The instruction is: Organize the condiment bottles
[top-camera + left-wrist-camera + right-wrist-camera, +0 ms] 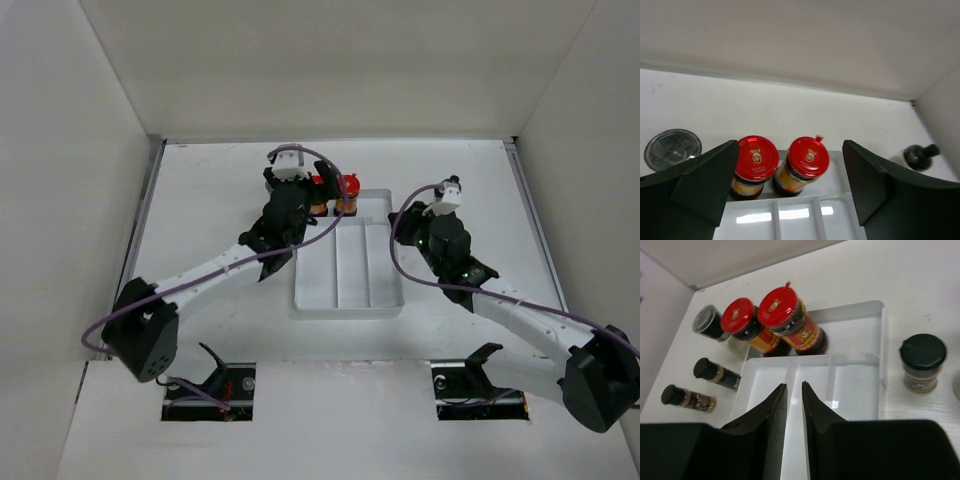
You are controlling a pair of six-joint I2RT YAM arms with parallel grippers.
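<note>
White table (220, 180), left gripper (790, 175) spread wide over two red-capped jars (757, 156); rigid, slick, probably glass, so pinch the body; right gripper (794, 410) nearly closed, empty

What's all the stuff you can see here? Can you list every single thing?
Red-capped jars: two, red caps and brown insides, side by side at the far end of the tray.
Grey-lidded jar: one, on the table just left of the red ones.
Slim dark jars: two, black caps, on the table left of the tray.
Pale jars: two, at least one with a black cap, on the table right of the tray.
Tray: one, white, in the middle of the table, long sections bare.
Table: one, white.
Left gripper: black, wide open above the red-capped jars.
Right gripper: black, fingers nearly together, holding nothing, over the tray.
</note>
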